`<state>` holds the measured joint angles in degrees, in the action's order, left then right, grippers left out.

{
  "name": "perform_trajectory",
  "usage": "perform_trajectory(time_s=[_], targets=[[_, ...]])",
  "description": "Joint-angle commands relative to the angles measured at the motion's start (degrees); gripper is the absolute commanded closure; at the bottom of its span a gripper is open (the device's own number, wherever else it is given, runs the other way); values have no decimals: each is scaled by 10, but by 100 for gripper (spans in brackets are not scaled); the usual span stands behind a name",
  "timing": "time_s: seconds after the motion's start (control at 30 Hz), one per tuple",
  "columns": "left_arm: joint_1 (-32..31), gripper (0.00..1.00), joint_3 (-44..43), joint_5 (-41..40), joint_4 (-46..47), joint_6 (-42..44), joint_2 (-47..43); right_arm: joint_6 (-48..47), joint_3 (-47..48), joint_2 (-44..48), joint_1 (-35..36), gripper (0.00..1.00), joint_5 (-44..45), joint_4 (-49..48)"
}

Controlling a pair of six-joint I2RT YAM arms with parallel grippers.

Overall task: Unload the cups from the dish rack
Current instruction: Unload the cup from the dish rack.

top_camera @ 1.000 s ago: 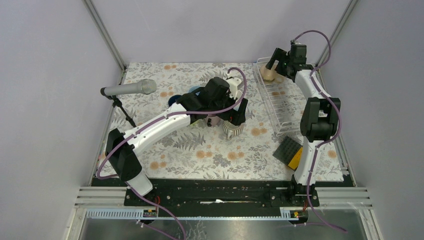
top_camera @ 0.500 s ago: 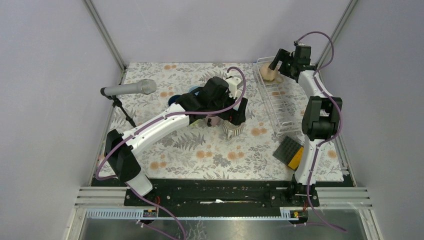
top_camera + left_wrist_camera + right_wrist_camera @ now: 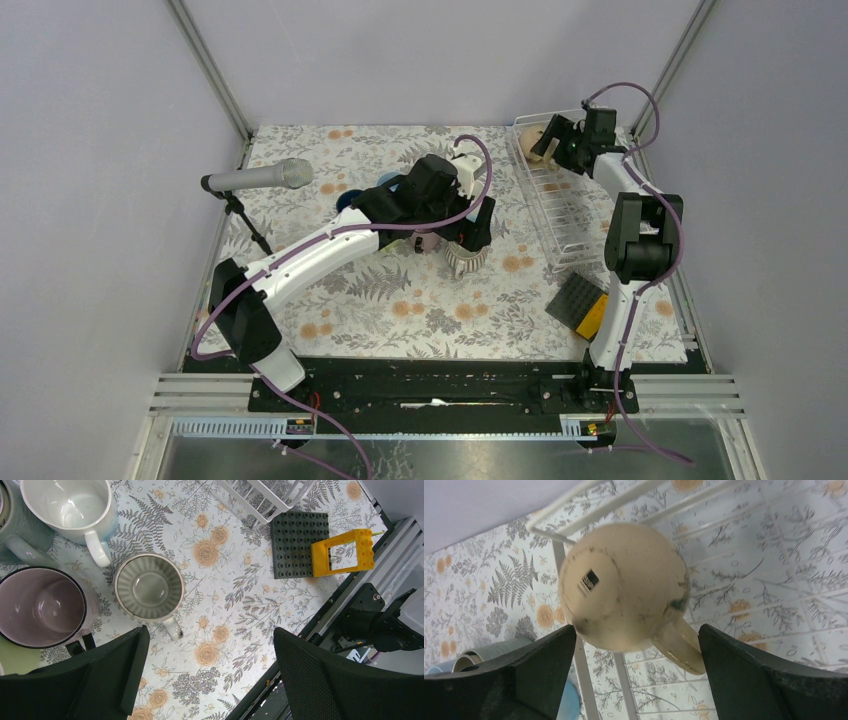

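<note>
At far end of dish rack (image 3: 565, 215), tan mug (image 3: 624, 585), mouth hidden

From top external: high behind both bases, tilted down, far enough for the whole table (image 3: 400, 300). From left wrist: close, straight down past left pincer (image 3: 210, 670); brick pad (image 3: 299, 542) ahead of one finger, also caught from top. From right wrist: very close, down past right pincer (image 3: 636, 675) onto tan mug (image 3: 624, 585) just ahead of fingertips. Dish rack (image 3: 574, 527) shared by all three.
</note>
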<state>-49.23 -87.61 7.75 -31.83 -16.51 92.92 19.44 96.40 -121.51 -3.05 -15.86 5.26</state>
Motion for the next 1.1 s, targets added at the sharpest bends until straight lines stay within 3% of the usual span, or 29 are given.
perform_trajectory(time_s=[0.0, 0.23, 0.63, 0.9, 1.07], targets=[[2, 1, 1, 11, 27, -4, -26, 15, -38, 51, 3, 1, -32, -22], [2, 1, 1, 15, 28, -5, -22, 1, -54, 63, 7, 9, 1, -14], [2, 1, 3, 15, 28, -4, -18, -121, 20, 22, 56, 18, 109, 61], [3, 1, 3, 15, 28, -4, -16, -147, 35, 1, 73, 31, 131, 78], [4, 1, 3, 17, 28, -4, -14, -146, 35, -9, 76, 33, 146, 78]])
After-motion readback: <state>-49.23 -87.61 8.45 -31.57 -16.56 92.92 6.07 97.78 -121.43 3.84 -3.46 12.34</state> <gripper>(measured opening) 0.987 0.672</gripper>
